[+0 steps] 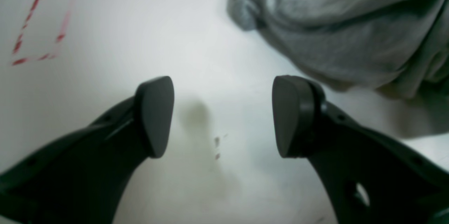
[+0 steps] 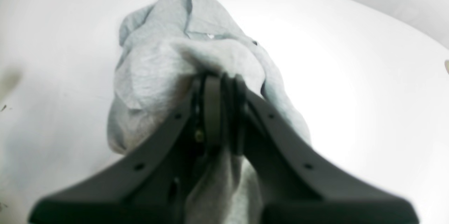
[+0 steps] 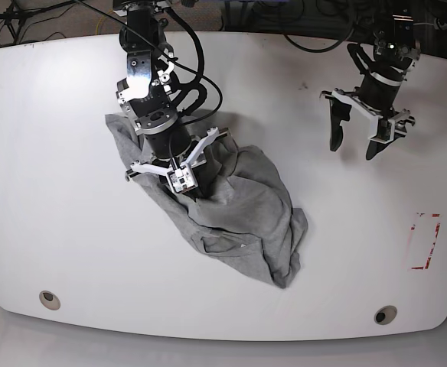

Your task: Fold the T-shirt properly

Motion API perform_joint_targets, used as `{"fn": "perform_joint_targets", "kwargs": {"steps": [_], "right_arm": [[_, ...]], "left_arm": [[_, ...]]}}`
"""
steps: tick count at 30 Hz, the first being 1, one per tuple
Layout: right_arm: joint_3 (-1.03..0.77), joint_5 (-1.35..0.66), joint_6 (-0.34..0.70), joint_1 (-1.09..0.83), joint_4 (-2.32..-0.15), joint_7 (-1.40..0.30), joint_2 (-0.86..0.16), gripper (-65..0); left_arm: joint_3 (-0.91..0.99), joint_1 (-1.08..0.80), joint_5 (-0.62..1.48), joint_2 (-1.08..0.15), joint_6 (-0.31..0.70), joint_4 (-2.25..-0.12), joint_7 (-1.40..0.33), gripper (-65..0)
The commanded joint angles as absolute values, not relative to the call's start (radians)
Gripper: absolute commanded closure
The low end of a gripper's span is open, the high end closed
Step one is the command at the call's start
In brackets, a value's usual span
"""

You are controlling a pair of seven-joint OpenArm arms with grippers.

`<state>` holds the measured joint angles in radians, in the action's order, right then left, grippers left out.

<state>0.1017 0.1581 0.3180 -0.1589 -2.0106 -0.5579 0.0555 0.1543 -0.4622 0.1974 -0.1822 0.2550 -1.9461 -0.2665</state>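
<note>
Base view shows us the T-shirt [image 3: 239,214] lying crumpled in a long diagonal heap on the white surface [image 3: 55,191], running from under our right arm down toward the near edge. It is bunched and twisted rather than spread flat, so we judge the folding has not properly begun; the cloth first needs opening out. No lettering shows from here.

Our right claw [image 3: 184,182] is well above the surface, holding up the upper part of the heap. From the right wrist view its jaws are pressed together with a ridge of grey fabric pinched between them, the T-shirt [image 2: 168,73] rising over the fingertips and trailing away below. We take this hold as an anchor: gripping one bunch lets us lift or drag the cloth so the rest can hang or slide free.

Our left claw [image 3: 355,139] hovers well apart from the shirt, above bare surface toward the far side. In the left wrist view its fingers [image 1: 156,115] stand wide with nothing between them, and the shirt's edge [image 1: 343,34] lies just beyond the right-hand pad. We read the wide spread as readiness to take a second point on the fabric.

Farther out, a red dashed rectangle [image 3: 425,241] is marked on the surface near the left arm's side, well clear of the cloth.
</note>
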Motion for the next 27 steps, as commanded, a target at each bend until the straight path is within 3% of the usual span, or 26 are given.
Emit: {"fn": "perform_joint_targets", "kwargs": {"steps": [1,27], "right_arm": [[0.101,0.152,0.315,-0.146,-2.04,-0.519,0.059,0.0],[0.11,0.154,0.314,-0.071,-2.038,-0.529,0.058,-0.2]], "left_arm": [[0.146,-0.45,0.205,-0.187,0.255,-1.966,-0.261,-42.2],[0.08,-0.264,0.19,-0.143,0.281,-1.889,-0.355,-40.3]]}}
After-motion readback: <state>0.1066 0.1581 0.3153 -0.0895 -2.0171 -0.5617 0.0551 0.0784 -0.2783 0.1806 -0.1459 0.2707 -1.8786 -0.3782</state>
